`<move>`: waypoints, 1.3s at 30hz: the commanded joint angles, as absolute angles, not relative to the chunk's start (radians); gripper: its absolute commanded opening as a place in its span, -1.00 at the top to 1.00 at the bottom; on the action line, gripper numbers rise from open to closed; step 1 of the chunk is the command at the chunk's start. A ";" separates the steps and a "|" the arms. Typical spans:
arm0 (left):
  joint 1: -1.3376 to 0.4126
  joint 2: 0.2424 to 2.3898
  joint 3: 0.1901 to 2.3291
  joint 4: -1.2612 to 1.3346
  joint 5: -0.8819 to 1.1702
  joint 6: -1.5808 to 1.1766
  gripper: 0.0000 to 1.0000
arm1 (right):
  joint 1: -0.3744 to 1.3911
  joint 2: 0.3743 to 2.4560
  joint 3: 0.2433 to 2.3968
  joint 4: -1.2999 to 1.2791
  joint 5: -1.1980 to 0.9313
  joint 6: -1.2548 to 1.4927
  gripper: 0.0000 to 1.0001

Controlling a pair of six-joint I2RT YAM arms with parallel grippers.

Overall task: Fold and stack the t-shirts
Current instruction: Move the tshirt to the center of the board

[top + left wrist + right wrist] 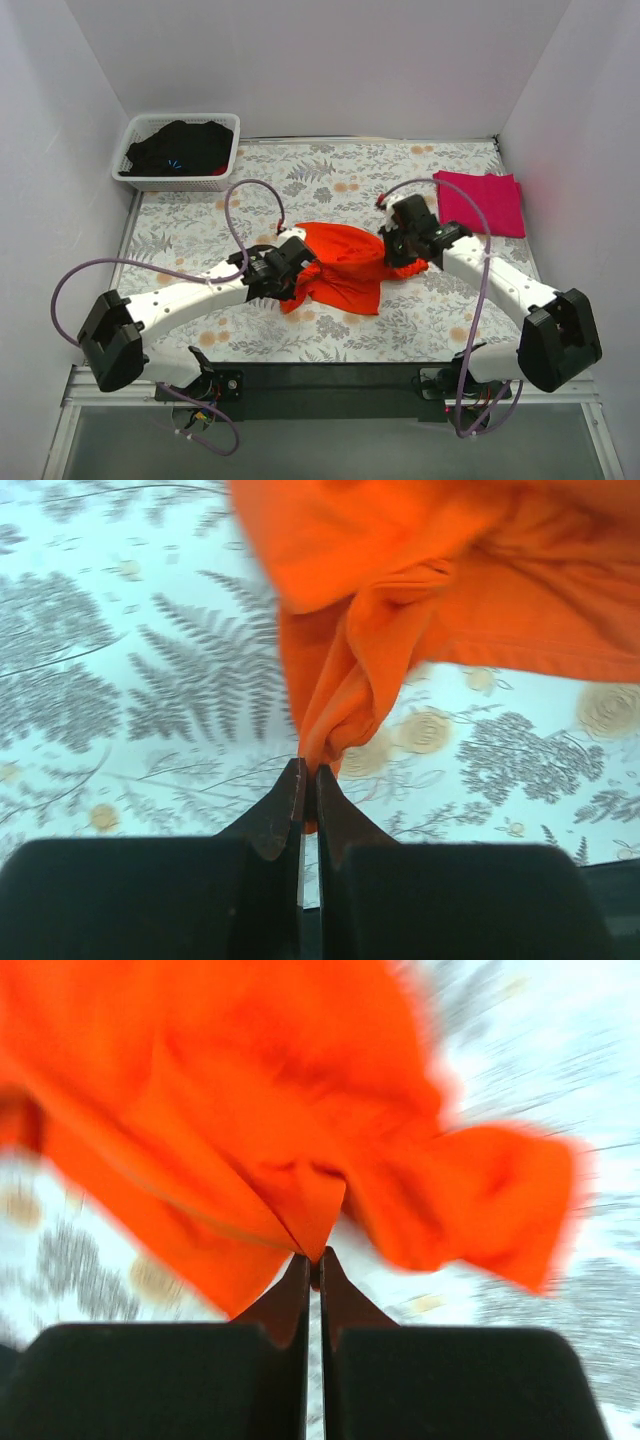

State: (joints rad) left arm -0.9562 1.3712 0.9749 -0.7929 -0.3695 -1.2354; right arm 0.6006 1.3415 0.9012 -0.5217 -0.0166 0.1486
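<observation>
The orange shirt lies bunched and unfolded at the middle of the tabletop, nearer the near edge. The left gripper is pressed together on a gathered fold at the shirt's left side. The right gripper pinches a fold on its right side in the same way. The pink shirt sits folded flat at the far right corner, and a basket of dark cloth stands at the far left corner. Both holds are on crumpled cloth at the very fingertips, not on a clean hem. Pulling the arms apart could therefore drag the cloth free. The pinches may also catch several layers, so a lift could raise a twisted bundle instead of a flat sheet. The right wrist view is blurred, so the depth of that bite cannot be confirmed. The right arm works near the pink shirt, and a wide sweep could disturb it.
</observation>
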 commanded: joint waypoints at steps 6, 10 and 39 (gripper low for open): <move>-0.807 1.178 0.960 -0.864 -0.417 -1.235 1.00 | 0.189 1.468 1.348 -0.538 0.046 0.178 0.97; -0.782 1.163 0.957 -0.859 -0.419 -1.220 1.00 | 0.156 1.615 1.515 -0.537 0.052 0.210 0.62; -0.699 1.175 0.865 -0.612 -0.407 -1.120 1.00 | 0.653 1.610 1.052 -0.342 -0.120 0.222 0.07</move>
State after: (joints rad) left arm -0.7055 1.1900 0.8745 -0.6415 -0.4030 -1.1229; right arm 0.6350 1.5661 1.0054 -0.3889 -0.1902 0.2317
